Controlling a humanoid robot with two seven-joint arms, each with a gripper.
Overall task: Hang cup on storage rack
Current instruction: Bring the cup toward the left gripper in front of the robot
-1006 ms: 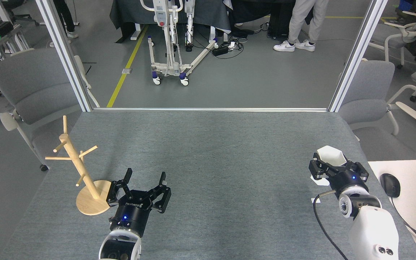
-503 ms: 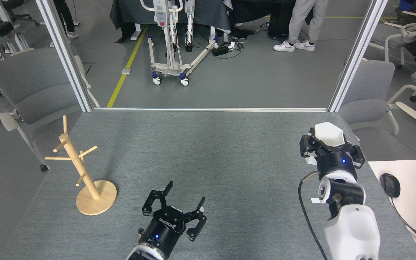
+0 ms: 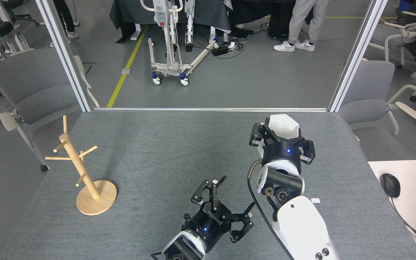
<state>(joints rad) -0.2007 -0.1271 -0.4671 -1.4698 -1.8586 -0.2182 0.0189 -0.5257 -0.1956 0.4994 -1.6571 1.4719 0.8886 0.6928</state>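
Note:
The white faceted cup [image 3: 283, 126] is held up above the table at centre right, its open hexagonal mouth facing me, with my right gripper [image 3: 282, 139] shut around its body. The wooden storage rack [image 3: 81, 169] stands upright on its round base at the table's left side, all its pegs bare. My left gripper [image 3: 231, 198] is low near the front centre of the table, fingers spread open and holding nothing, far right of the rack and just left of the right arm.
A grey table [image 3: 179, 151] carries everything. Grey chairs [image 3: 31, 90] flank it on both sides. A white side desk [image 3: 410, 202] at right holds a mouse [image 3: 390, 184] and keyboard. A person's legs [image 3: 303, 25] and a wheeled lift stand beyond the far edge.
My right gripper has carried the cup up and leftward from the table's right edge toward the centre. The left gripper has slid right, away from the rack base, staying open.

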